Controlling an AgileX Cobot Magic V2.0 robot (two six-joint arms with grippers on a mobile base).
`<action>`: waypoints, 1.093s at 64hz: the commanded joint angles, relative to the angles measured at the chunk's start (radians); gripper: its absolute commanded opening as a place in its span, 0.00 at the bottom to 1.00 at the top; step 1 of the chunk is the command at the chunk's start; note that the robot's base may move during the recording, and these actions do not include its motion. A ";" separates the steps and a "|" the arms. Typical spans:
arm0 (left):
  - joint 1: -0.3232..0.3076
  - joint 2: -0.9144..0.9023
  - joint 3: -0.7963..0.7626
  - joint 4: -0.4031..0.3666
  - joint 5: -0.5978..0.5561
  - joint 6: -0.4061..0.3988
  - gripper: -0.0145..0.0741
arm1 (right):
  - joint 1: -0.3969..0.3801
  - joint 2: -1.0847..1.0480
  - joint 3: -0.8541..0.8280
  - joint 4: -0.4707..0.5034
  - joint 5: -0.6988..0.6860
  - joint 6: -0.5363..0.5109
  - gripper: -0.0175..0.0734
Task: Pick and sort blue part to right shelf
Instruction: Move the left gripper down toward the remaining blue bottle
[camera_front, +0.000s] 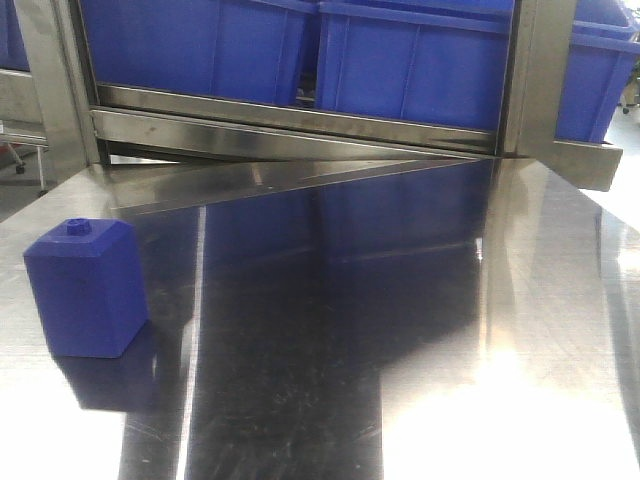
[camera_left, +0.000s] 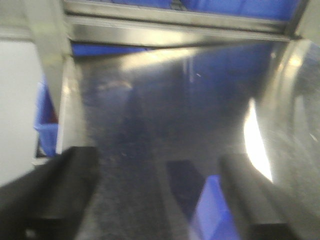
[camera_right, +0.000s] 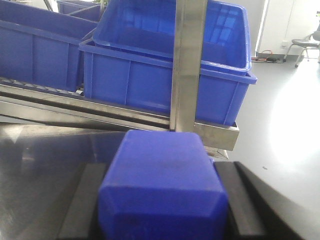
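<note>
The blue part fills the gap between the two black fingers of my right gripper, which is shut on it; only its flat side and bevelled edges show, and its cap is hidden. Straight ahead of it stands the right shelf, with steel post, front rail and large blue bins. The left wrist view is blurred: my left gripper is open over the steel table, and a blue block's corner shows beside its right finger. Neither gripper appears in the front view.
A squat blue block with a small knob stands at the left of the shiny steel table. The shelf's rail and blue bins run along the back. Open floor lies right of the shelf.
</note>
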 joint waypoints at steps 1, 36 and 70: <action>-0.048 0.084 -0.103 0.002 -0.025 -0.037 0.95 | -0.005 0.008 -0.029 -0.011 -0.090 -0.009 0.64; -0.223 0.695 -0.695 0.034 0.752 -0.478 0.94 | -0.005 0.008 -0.029 -0.011 -0.090 -0.009 0.64; -0.233 0.927 -0.861 -0.026 0.984 -0.478 0.94 | -0.005 0.008 -0.029 -0.011 -0.090 -0.009 0.64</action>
